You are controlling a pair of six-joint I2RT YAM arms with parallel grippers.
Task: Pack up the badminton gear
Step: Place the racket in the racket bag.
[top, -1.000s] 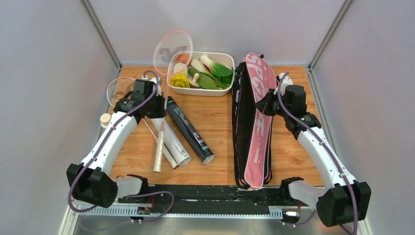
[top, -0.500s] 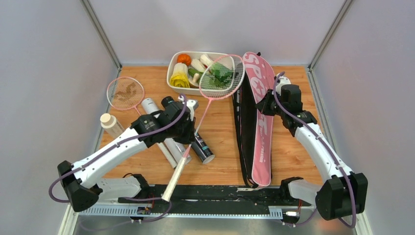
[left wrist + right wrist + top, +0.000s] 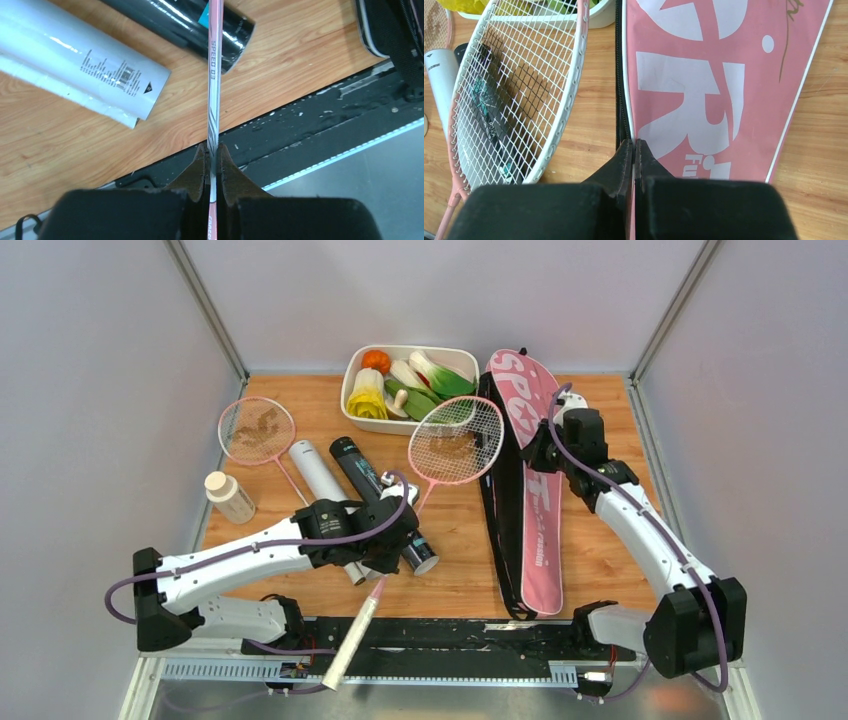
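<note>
Left gripper (image 3: 213,150) clamps the pink thin-framed racquet (image 3: 455,440) by its skinny shaft, head at 1 o'clock; looks light, whippy. Right gripper (image 3: 634,145) pinches the pink fabric cover (image 3: 704,90) by its floppy edge.

From my left wrist, the racquet shaft (image 3: 214,75) runs off at 12 o'clock, the white tube (image 3: 60,60) off at 9; its label print is too small for me to read.

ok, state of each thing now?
left gripper: shut on held racquet, at shaft
right gripper: shut on pink cover, at edge
held racquet: raised off table
second racquet: flat on table
white tube: lying on side
black tube: lying on side
pink cover: held up by its edge
bottle: upright, capped
</note>
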